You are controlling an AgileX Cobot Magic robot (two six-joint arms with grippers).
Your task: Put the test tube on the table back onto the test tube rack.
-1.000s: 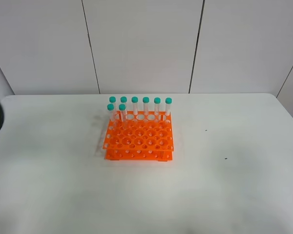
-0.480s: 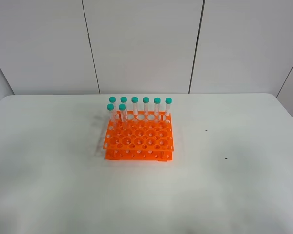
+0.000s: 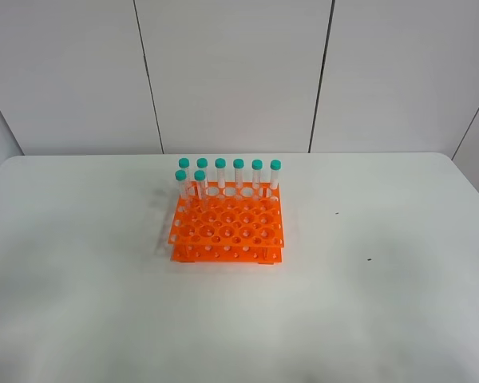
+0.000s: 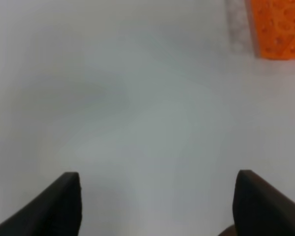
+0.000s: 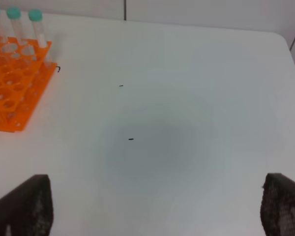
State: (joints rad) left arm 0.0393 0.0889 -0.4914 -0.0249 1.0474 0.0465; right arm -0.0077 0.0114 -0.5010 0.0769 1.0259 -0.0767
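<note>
Gone from the far left edge of the high view is the dark curved cable-like shape seen a second ago; it had already gone half a second ago. Rack and tubes sit exactly as before, nothing else shifted.

Left gripper (image 4: 157, 206): jaws spread wide, two dark fingertips (image 4: 64, 201) at the near corners of its wrist view, nothing between them, only bare table (image 4: 137, 113) below. Holding nothing, touching nothing. A corner of the test tube rack (image 4: 278, 29) shows at the far edge of that view, blurred, well apart from the fingers.

Right gripper (image 5: 152, 211): jaws also wide apart, tips of both fingers (image 5: 32, 204) just in view, empty, over bare white surface. Two small dark specks (image 5: 131, 139) lie on the tabletop ahead of it. Rack is off to one side with three capped tubes visible on it.

Neither arm shows in the high view.

Count, high view: one orange rack (image 3: 227, 227) near the table's middle; eight test tubes (image 3: 239, 175) with teal caps, all upright in the rack. Six stand in the back row, two more in the next row at the left end (image 3: 199, 185). No tube can be made out lying on the table (image 3: 80, 239); the task's tube is among those standing in the rack, which one cannot be told. Other holes are open.
</note>
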